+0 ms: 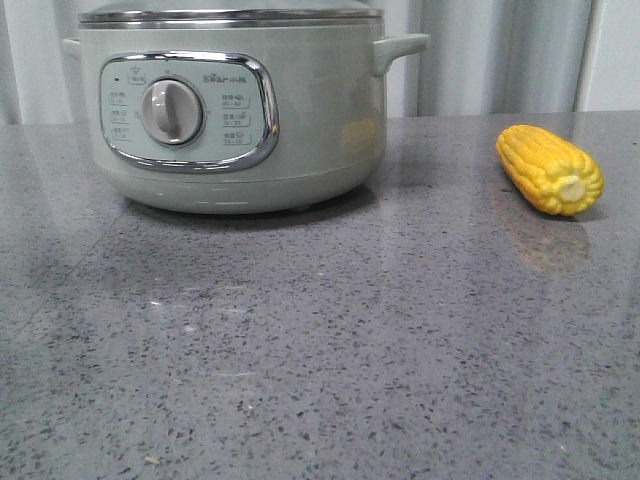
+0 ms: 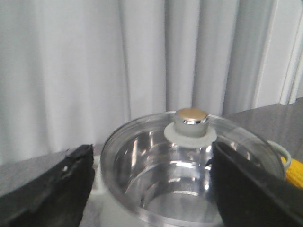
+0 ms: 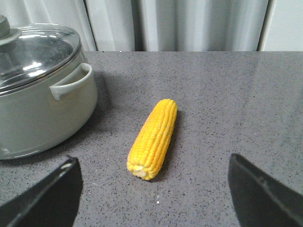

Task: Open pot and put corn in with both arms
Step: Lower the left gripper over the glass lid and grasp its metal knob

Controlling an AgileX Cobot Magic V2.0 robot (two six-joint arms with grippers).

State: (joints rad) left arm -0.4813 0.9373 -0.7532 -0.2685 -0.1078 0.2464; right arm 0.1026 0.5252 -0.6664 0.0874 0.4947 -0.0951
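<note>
The pale grey-green pot [image 1: 230, 110] stands at the back left of the grey table, its dial panel facing me. A glass lid [image 2: 189, 161] with a metal knob [image 2: 191, 121] covers it. The yellow corn [image 1: 548, 168] lies on the table to the pot's right, stub end toward me. My left gripper [image 2: 151, 189] is open above the lid, short of the knob, holding nothing. My right gripper [image 3: 154, 189] is open above the table, just short of the corn [image 3: 154, 138], holding nothing. Neither gripper shows in the front view.
The speckled grey table [image 1: 320, 350] runs to a pale curtain [image 1: 490, 50] at the back. The pot's right side handle [image 3: 71, 82] sticks out toward the corn. A bit of the corn [image 2: 293, 172] shows past the pot in the left wrist view.
</note>
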